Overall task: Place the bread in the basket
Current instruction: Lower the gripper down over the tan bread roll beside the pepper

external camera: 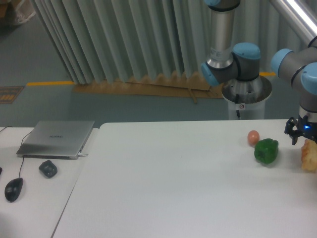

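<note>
The bread (310,156) lies at the far right edge of the view, partly cut off by the frame, resting on the counter. The gripper (305,140) stands directly above the bread, pointing downward, with its dark body and a blue indicator light visible at the wrist. The fingers reach down to the top of the bread, but their tips are small, dark and partly out of frame; they are spread, but it cannot be told whether they are gripping the bread. The governing relation is vertical: the bread sits immediately below the fingers, slightly to their right in the view, and its visible portion appears taller than wide, so its long axis runs roughly along the approach line. Only 1 arm is present. The green pepper (266,150) lies just beside the bread on its left, apart from it, and the orange-pink ball (253,137) lies just behind the pepper. No basket is visible in this view, so the transfer direction cannot be judged. A laptop (57,138) lies well apart at the left.
</note>
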Controlling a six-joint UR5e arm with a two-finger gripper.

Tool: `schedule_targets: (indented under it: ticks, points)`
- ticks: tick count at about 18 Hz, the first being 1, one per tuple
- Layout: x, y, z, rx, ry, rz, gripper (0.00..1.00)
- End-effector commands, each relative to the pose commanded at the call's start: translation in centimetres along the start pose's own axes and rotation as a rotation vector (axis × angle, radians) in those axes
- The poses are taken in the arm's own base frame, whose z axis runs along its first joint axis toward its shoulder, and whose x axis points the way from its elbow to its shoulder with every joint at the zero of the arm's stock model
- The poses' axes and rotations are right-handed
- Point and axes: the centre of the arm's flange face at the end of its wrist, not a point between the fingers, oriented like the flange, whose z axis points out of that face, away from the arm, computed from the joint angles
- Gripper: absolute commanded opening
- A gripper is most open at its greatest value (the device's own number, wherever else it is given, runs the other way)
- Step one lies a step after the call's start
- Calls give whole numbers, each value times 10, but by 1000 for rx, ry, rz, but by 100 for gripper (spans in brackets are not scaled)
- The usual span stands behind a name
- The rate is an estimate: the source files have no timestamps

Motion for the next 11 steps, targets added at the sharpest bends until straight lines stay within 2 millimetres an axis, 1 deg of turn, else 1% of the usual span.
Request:
schedule_targets:
  ticks: [6, 11]
  points:
    - [0, 1, 0, -29, -10, 28, 100]
    - [-7, 7, 6, -50, -8, 17, 100]
